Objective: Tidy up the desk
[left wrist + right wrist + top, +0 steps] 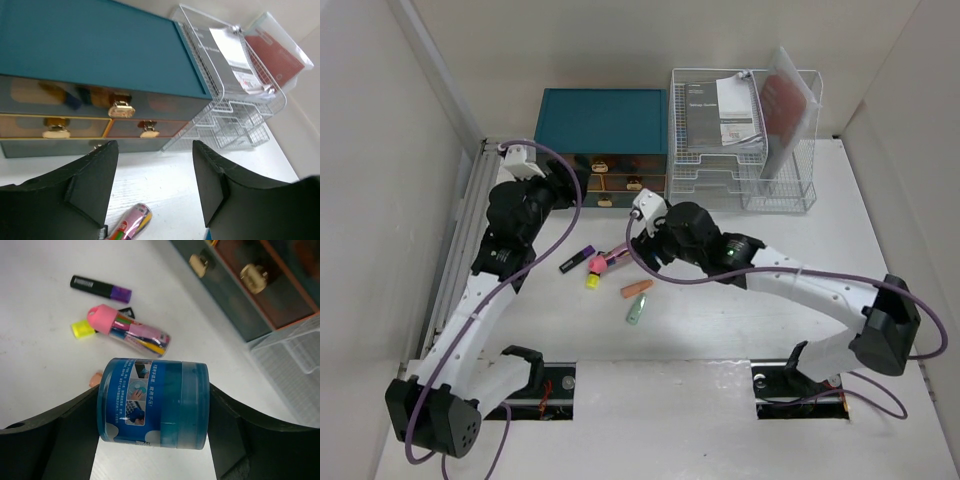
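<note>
Two end effectors hover above the large flat white counter, which spreads beneath them between pale walls. The left end effector is partly open, empty, facing the teal drawer chest. The right end effector clamps a blue cylindrical plastic container near a pink-capped clear tube lying on the counter.

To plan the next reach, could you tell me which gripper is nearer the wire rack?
Right. The right gripper, holding a blue tub, sits front-left of the rack; the left gripper is farther left, before the drawer chest.
</note>
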Available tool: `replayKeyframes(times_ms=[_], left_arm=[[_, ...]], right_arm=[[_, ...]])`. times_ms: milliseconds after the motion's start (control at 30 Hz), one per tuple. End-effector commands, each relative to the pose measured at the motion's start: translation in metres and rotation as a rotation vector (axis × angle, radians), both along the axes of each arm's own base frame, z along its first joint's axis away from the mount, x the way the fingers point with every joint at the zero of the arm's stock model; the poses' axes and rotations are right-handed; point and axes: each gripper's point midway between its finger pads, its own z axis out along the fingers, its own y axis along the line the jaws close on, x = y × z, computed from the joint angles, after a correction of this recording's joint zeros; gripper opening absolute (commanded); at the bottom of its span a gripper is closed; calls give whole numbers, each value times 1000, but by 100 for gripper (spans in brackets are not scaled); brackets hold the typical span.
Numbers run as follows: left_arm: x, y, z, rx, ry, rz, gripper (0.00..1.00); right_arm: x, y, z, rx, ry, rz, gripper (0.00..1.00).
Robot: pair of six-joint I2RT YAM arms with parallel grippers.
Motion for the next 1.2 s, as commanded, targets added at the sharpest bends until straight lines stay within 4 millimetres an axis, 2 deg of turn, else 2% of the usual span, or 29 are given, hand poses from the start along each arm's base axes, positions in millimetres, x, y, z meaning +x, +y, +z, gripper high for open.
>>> replayKeyframes(times_ms=[0,33,67,133,167,200,233,267,300,333,400,467,500,533,567,700,767,800,833,1000,1033,1067,1167], left_arm=[[2,-16,1,-45,-13,-83,57],[4,-17,-1,-45,-10,-83,56],[8,-21,-7,-50,7,-98,56],[12,-24,-12,-47,24,-107,56],[18,-26,-23,-40,54,-106,57],[22,-27,-23,-39,59,-106,57],[27,-28,-20,-40,57,-106,59],[32,-27,-25,-23,76,-97,59],[41,-28,-37,-14,113,-85,59],[49,-24,-31,14,93,-60,59],[61,-22,-46,53,135,-39,59],[67,-22,-45,83,134,-22,59],[72,-20,-45,94,132,-4,59],[78,-20,-52,102,154,6,59],[84,-17,-45,113,137,27,59],[95,-16,-54,161,152,65,59],[99,-22,-62,178,167,54,58],[101,-20,-57,185,155,64,58],[104,-21,-65,191,171,63,58],[111,-21,-70,205,180,70,57],[113,-21,-64,209,166,70,57],[114,-19,-73,219,187,80,57],[119,-23,-75,232,188,82,55]], right_arm=[[25,-11,71,78,-190,-30,0],[33,-16,78,91,-197,-45,0],[39,-22,98,122,-217,-57,0],[54,-37,113,172,-193,-73,0],[59,-42,121,192,-184,-74,0],[65,-46,135,230,-169,-77,0],[67,-43,140,265,-144,-37,0],[80,-61,149,291,-138,-59,0],[87,-65,163,328,-142,-50,0],[94,-68,166,365,-108,-54,0],[101,-80,182,416,-74,-15,0],[104,-83,186,453,-32,-7,0],[107,-85,181,461,-4,12,0],[104,-83,187,479,2,24,0],[105,-87,188,481,3,24,0],[102,-86,187,500,27,41,0],[103,-88,187,509,37,40,0],[101,-87,187,510,40,49,0],[100,-86,187,518,51,54,0],[103,-90,189,533,67,47,0],[107,-91,186,541,78,46,0],[107,-93,187,542,79,47,0],[108,-93,189,561,96,58,0]])
